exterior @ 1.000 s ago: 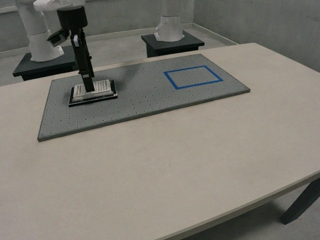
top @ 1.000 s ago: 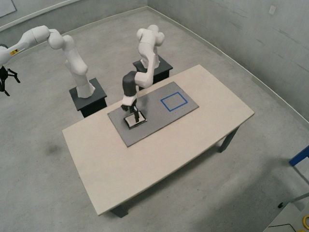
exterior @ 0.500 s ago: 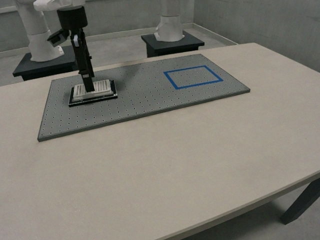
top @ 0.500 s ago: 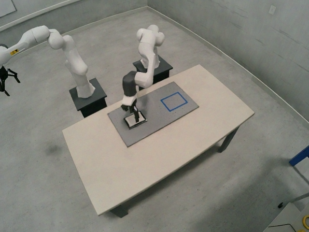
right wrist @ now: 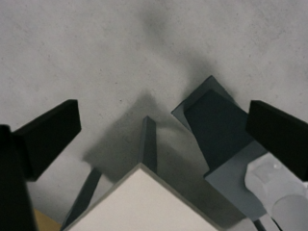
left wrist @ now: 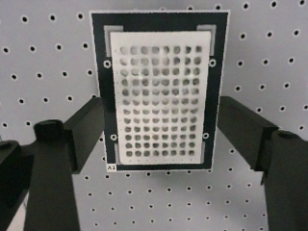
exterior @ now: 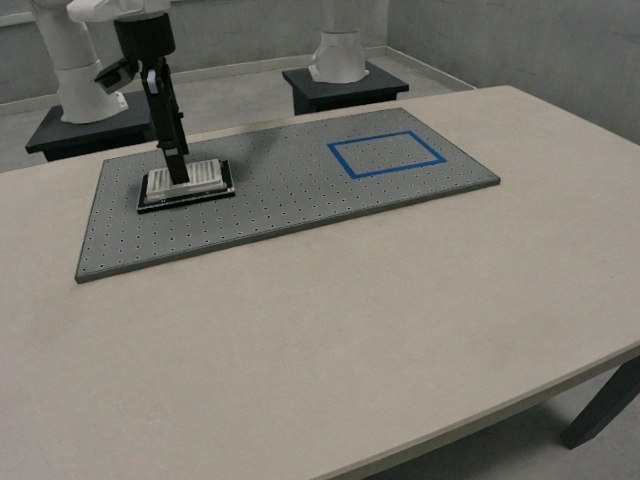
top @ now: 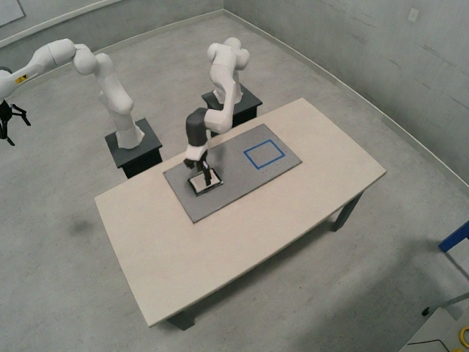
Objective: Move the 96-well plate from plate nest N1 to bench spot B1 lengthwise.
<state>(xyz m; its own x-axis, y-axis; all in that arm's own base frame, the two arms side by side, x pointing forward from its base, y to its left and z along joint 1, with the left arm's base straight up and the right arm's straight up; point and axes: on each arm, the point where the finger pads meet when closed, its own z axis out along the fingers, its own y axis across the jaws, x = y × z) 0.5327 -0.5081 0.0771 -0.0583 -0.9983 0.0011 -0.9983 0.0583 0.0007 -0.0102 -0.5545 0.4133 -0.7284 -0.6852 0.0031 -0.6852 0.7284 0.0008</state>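
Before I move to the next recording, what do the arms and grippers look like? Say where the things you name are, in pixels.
Both arms [top: 224, 73] [top: 115, 91] are white and rounded-jointed; the one at the picture's left bears a yellow-and-black label. The left gripper [top: 204, 182] [left wrist: 161, 112] and right gripper [top: 18, 132] [right wrist: 164, 115] are black, with blocky fingertips.

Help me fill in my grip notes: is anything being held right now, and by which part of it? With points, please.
Nothing is held. The left gripper [top: 207, 180] [exterior: 178, 176] [left wrist: 161, 112] is open over the 96-well plate [top: 198, 183] [exterior: 205, 172] [left wrist: 156, 106]; the right gripper [top: 20, 133] [right wrist: 164, 115] is open, away from the table [top: 242, 242] [exterior: 310, 330] [right wrist: 140, 207].
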